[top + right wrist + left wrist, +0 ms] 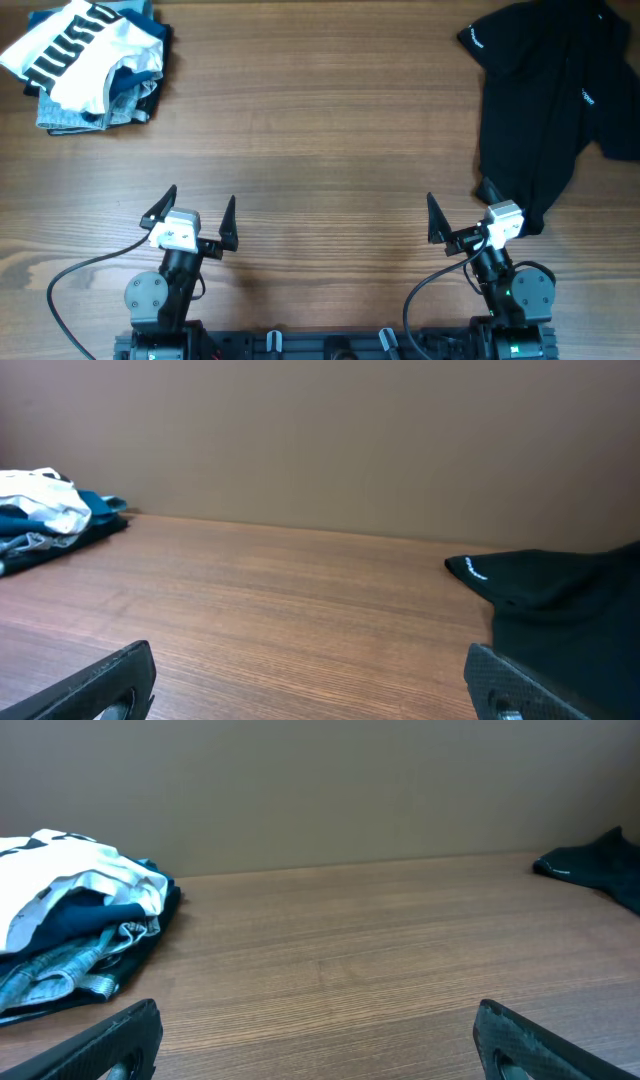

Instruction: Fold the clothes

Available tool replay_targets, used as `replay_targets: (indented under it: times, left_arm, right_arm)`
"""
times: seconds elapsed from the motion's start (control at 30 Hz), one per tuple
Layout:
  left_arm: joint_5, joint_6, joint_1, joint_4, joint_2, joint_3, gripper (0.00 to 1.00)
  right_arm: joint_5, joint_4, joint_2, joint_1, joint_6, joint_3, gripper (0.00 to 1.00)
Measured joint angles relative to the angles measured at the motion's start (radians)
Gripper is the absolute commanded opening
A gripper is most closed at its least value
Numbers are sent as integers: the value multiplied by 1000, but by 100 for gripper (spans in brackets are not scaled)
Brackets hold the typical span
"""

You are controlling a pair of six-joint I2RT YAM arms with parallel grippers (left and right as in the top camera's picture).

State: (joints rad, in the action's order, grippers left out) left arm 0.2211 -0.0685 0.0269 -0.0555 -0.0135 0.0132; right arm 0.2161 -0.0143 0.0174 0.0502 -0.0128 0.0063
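The black short-sleeved shirt (545, 95) lies crumpled at the far right of the table, with small white logo prints. It also shows in the right wrist view (560, 610) and its edge shows in the left wrist view (600, 870). My left gripper (195, 212) is open and empty near the front left, its fingers (320, 1040) spread over bare wood. My right gripper (462, 208) is open and empty (310, 680) at the front right, its right finger right beside the shirt's lower hem.
A pile of folded garments, a white one with black stripes (75, 45) on blue and grey ones (110, 105), sits at the far left corner; it shows in the left wrist view (70, 920) too. The wooden table (320, 130) spans between.
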Motion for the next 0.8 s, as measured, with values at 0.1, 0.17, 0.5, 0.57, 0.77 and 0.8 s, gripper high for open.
replay_targets:
  times: [0.1, 0.17, 0.5, 0.57, 0.77, 0.8]
  left_arm:
    - [0, 0, 0, 0, 0, 0, 100]
    - [1, 0, 0, 0, 0, 0, 100]
    - [5, 131, 0, 12, -135, 84, 100]
    - [5, 132, 0, -21, -249, 187, 100]
    - [9, 114, -1, -226, -711, 653, 100]
    - [9, 111, -1, -295, -816, 755, 100]
  right_arm:
    - [-3, 0, 0, 0, -1, 0, 100]
    - [-5, -1, 0, 0, -1, 0, 100]
    - [-19, -69, 100, 0, -1, 117, 100]
    - [-19, -66, 196, 0, -1, 202, 100]
    - [-35, 6, 644, 0, -1, 549, 100]
    - [-37, 64, 752, 0, -1, 637, 100]
